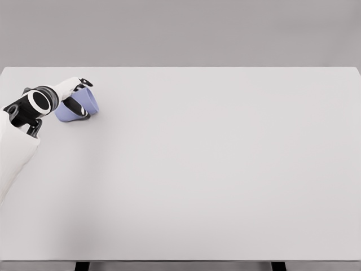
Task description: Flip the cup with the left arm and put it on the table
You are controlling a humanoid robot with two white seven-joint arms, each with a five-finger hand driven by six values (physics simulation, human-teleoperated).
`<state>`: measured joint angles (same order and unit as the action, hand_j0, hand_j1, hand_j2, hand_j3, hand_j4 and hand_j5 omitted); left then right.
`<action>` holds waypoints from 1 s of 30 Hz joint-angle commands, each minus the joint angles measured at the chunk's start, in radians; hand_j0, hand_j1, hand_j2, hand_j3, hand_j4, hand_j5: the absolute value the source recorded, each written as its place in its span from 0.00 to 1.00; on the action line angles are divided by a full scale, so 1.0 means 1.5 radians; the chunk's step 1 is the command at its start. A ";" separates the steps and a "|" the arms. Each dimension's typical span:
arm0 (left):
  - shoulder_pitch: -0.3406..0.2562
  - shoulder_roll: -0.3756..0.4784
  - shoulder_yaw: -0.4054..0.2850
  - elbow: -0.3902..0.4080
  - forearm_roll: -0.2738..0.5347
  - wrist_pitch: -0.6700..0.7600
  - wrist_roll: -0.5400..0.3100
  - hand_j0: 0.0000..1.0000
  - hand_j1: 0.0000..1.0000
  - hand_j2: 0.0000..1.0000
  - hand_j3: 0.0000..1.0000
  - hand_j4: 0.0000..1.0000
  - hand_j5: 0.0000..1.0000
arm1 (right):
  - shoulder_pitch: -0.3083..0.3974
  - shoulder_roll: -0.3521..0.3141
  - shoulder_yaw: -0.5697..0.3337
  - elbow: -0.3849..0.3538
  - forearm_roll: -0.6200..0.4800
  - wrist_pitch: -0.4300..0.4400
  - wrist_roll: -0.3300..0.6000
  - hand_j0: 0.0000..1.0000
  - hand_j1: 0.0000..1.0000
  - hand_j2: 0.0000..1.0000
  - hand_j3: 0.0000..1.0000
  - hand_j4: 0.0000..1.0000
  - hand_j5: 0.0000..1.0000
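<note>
Left hand (76,97) at the far left of the surface (214,169), arm entering from the lower left edge. Fingers are wrapped round the cup (78,105), a pale lavender-blue one, dark fingertips showing against its wall at top and at lower right. Cup sits tilted, neither upright nor fully inverted; which end is the mouth I cannot tell from here. Whether its lower edge touches the surface or hangs just above it is also unclear, though it looks very close.

Risks, as I judge them:
- Grip looks to be on the side wall of a smooth, tapering body. During wrist rotation the cup could slide out along the taper and drop on its side, then roll.
- The cup is near the left edge of the surface. A roll leftward could take it off the edge; rightward it has a long way to travel.
- If the cup is released while tilted it is likely to tip over rather than settle upright.
- The forearm and wrist cover part of the cup, so the contact on the near side cannot be checked.

Surroundings: nothing else stands on the surface near the cup, so nothing blocks the flip or the set-down. Right arm not seen. Dark supports of the surface show at the bottom edge of the view
</note>
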<state>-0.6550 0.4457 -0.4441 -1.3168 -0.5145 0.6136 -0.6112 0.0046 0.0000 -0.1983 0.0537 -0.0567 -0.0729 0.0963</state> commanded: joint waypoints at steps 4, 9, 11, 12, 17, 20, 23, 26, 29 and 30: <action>0.000 0.000 0.001 0.000 -0.002 -0.002 0.000 0.72 0.72 0.72 0.72 0.72 0.72 | 0.000 0.000 -0.001 0.000 0.000 0.000 0.000 1.00 1.00 1.00 1.00 1.00 1.00; 0.000 0.001 0.002 -0.002 -0.001 -0.002 0.000 0.59 0.59 0.59 0.59 0.59 0.59 | 0.000 0.000 0.000 0.000 0.000 0.000 0.000 1.00 1.00 1.00 1.00 1.00 1.00; 0.000 0.002 0.005 -0.003 -0.001 -0.002 0.000 0.54 0.54 0.54 0.54 0.54 0.54 | 0.000 0.000 0.000 0.000 0.000 0.001 0.000 1.00 1.00 1.00 1.00 1.00 1.00; -0.001 0.002 0.006 -0.004 0.000 -0.002 0.000 0.53 0.53 0.53 0.53 0.53 0.53 | 0.000 0.000 0.000 0.000 0.000 0.001 0.000 1.00 1.00 1.00 1.00 1.00 1.00; -0.002 0.003 0.037 -0.018 0.006 -0.002 0.000 0.52 0.52 0.52 0.52 0.52 0.52 | 0.000 0.000 0.000 0.000 0.000 0.000 0.000 1.00 1.00 1.00 1.00 1.00 1.00; 0.004 0.001 0.069 -0.042 0.007 -0.002 0.000 0.52 0.52 0.52 0.52 0.52 0.52 | -0.001 0.000 -0.001 0.000 0.000 0.000 0.000 1.00 1.00 1.00 1.00 1.00 1.00; 0.005 0.001 0.085 -0.056 0.007 -0.002 0.000 0.52 0.52 0.52 0.52 0.52 0.52 | 0.000 0.000 0.000 0.000 0.000 0.001 0.000 1.00 1.00 1.00 1.00 1.00 1.00; 0.006 -0.001 0.106 -0.056 0.008 -0.002 0.000 0.52 0.52 0.52 0.52 0.52 0.52 | 0.000 0.000 -0.001 0.000 0.000 0.000 -0.001 1.00 1.00 1.00 1.00 1.00 1.00; 0.006 -0.009 0.112 -0.055 0.008 -0.002 0.000 0.52 0.52 0.52 0.52 0.52 0.52 | 0.000 0.000 -0.001 0.000 0.000 0.001 0.000 1.00 1.00 1.00 1.00 1.00 1.00; 0.006 -0.018 0.129 -0.055 0.008 -0.002 0.000 0.52 0.52 0.52 0.52 0.52 0.52 | 0.000 0.000 -0.001 0.000 0.000 0.000 0.000 1.00 1.00 1.00 1.00 1.00 1.00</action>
<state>-0.6443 0.4285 -0.2739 -1.3980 -0.5021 0.6135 -0.6124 0.0046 0.0000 -0.1987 0.0537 -0.0567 -0.0730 0.0964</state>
